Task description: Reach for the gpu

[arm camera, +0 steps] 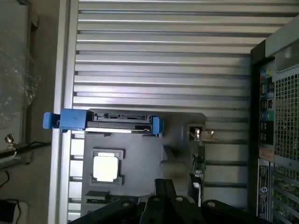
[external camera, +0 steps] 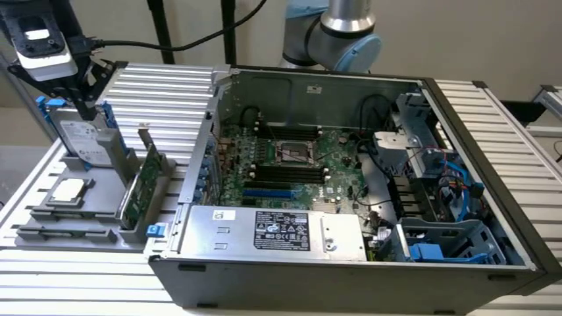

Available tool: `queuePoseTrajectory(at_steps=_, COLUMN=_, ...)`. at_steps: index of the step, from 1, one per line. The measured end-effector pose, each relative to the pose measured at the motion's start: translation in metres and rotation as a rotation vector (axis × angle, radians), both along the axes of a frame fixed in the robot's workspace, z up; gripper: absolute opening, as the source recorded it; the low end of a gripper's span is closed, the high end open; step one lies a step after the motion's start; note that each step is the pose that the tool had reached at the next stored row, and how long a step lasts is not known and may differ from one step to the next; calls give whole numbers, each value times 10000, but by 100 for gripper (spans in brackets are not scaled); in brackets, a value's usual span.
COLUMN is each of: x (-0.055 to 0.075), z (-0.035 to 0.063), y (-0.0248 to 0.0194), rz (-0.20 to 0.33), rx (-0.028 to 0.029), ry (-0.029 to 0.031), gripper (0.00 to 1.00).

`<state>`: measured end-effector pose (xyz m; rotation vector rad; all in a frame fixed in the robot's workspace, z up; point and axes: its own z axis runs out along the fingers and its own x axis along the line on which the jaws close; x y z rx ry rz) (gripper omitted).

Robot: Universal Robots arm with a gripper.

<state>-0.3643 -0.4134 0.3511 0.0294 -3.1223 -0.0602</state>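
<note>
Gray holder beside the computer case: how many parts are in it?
3. The hard drive stands upright at the far end; the processor chip lies flat in front of it; the gpu stands on edge next to the case. Others may be hidden.

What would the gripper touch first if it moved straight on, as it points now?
Probably the upright hard drive, which stands under the gripper in the exterior view; depth is unclear, so it may be the grey holder beside it.
</note>
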Motion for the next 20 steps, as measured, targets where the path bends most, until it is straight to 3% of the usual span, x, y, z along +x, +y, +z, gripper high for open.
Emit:
queuePoseTrajectory(at_steps=9, x=280, z=-58, y=-187, rz=0, rx=-2, ry=-9, gripper=11)
queuePoseTrajectory(at_steps=14, x=370, z=-131, y=-266, rz=-1, rx=-2, ry=-72, gripper=11)
queuePoseTrajectory(at_steps=20, x=400, z=-222, y=-347, rz=-3, rx=-2, ry=-195, gripper=11)
